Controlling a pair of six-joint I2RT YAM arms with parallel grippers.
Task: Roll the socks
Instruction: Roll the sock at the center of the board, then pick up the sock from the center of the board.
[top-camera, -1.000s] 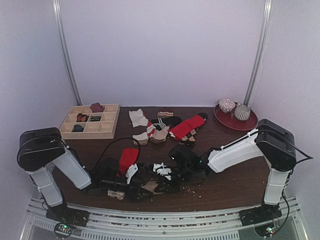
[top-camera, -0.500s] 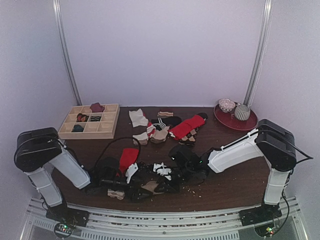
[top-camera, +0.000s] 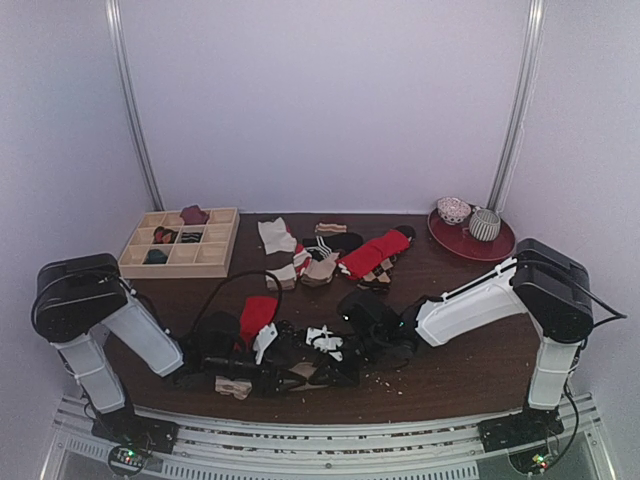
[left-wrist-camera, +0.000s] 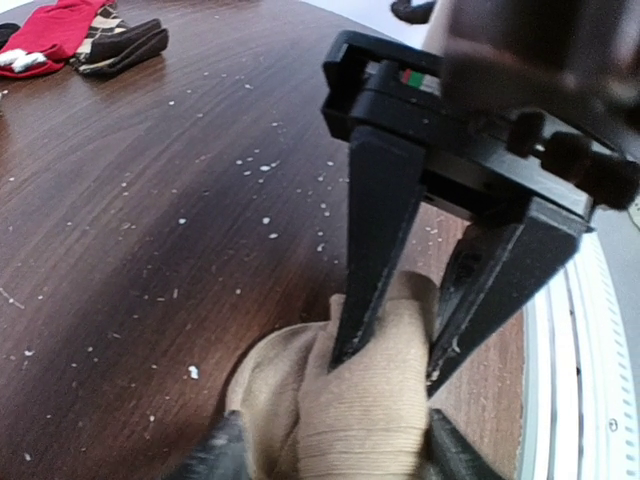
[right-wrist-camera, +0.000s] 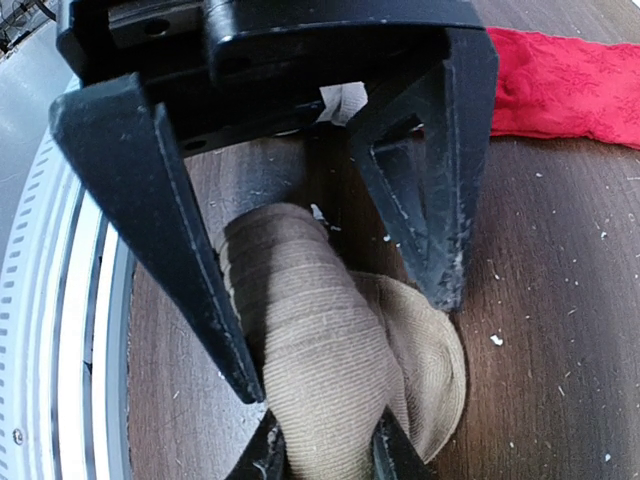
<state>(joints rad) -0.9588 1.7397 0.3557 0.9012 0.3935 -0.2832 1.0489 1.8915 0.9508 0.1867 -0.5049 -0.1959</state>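
- While clenching the right gripper (left-wrist-camera: 388, 372) on the tan sock (left-wrist-camera: 360, 430), reaching low over the dark wooden bench (left-wrist-camera: 150, 200), close to its front edge.
- Nipping a fold of the cloth between the right fingers (left-wrist-camera: 375, 220), set narrow, with both tips sinking into the fabric.
- Holding the left gripper (right-wrist-camera: 345, 345) released, head-on to the right one, with its fingers spread astride the same sock.
- Touching the rolled hump with one left finger (right-wrist-camera: 170, 230) and showing a gap beside the other, so not clamping anything.
- Showing the tan sock bunched into a ribbed roll, with a flatter part spreading out on the bench beneath.
- Finding the red sock (right-wrist-camera: 570, 90) lying flat near the two grippers, not touching the tan one in the right wrist view, with a pale end on its near side in the top view.
- Seeing a heap of other socks (top-camera: 325, 255) farther back at mid-bench, a wooden compartment tray (top-camera: 225, 240) at the far left and a red plate (top-camera: 497, 250) with two small bowls at the far right.
- Noting pale specks scattered over the bench.
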